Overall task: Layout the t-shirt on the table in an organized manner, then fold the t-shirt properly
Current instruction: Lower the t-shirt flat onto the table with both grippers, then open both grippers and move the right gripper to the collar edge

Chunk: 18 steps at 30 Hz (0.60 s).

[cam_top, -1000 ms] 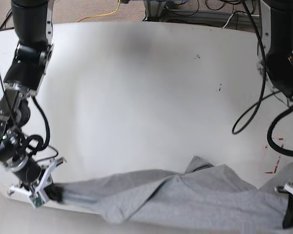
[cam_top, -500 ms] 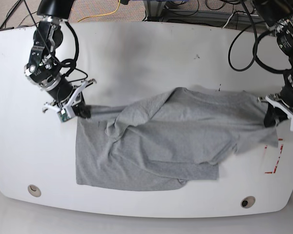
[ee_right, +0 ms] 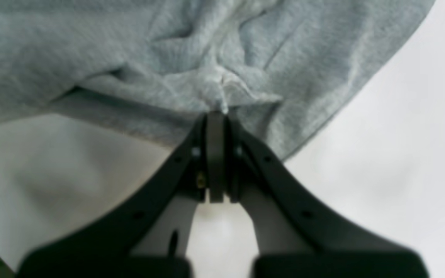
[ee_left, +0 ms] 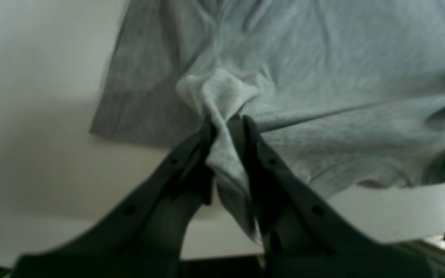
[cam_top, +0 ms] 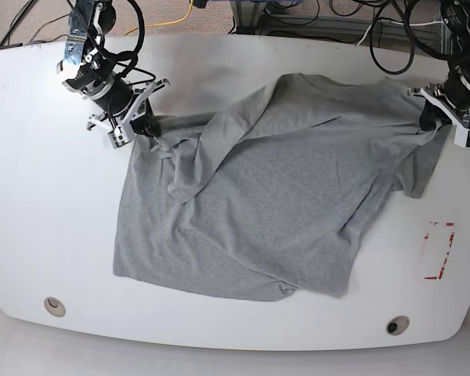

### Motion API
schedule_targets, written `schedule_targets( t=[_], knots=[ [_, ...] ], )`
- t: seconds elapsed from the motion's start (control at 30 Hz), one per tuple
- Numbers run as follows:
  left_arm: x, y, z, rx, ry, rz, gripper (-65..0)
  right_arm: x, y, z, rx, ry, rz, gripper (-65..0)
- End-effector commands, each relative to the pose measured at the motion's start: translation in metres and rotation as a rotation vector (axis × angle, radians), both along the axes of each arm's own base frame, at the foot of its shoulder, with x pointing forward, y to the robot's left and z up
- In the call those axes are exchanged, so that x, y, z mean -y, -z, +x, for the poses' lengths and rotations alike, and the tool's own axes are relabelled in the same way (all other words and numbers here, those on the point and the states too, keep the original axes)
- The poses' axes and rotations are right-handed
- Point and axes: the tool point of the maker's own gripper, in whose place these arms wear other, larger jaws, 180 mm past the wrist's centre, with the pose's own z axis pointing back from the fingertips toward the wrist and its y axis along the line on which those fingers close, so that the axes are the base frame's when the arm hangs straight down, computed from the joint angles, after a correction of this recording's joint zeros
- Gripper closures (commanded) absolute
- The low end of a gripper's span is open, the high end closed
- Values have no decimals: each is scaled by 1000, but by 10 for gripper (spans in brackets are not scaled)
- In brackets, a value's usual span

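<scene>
While both arms reach over the table [cam_top: 31, 180], the t-shirt [cam_top: 258, 204] lies spread between them, creased and folded over on itself near the right gripper [cam_top: 141, 124]. That gripper's jaws are clamped tight on a bunched corner of fabric. The left gripper [cam_top: 433, 117] is likewise closed, pinching a gathered fold, with cloth trailing below and beside it.
</scene>
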Motion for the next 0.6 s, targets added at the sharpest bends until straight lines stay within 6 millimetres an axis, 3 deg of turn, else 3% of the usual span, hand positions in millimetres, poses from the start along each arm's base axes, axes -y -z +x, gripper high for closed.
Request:
schedule_targets(
  t=[0.0, 0.17, 0.4, 0.57],
  knots=[
    [-5, -12, 2, 42, 17, 26, 0, 0, -9, 0, 36, 3, 15, -14],
    [-12, -7, -13, 4, 3, 41, 0, 0, -4, -8, 16, 4, 15, -70],
    [-21, -4, -24, -39, 11, 72, 0, 0, 2, -19, -12, 2, 11, -322],
    [-22, 0, -32, -64, 14, 76, 0, -3, -6, -24, 1, -9, 4, -474]
  ],
)
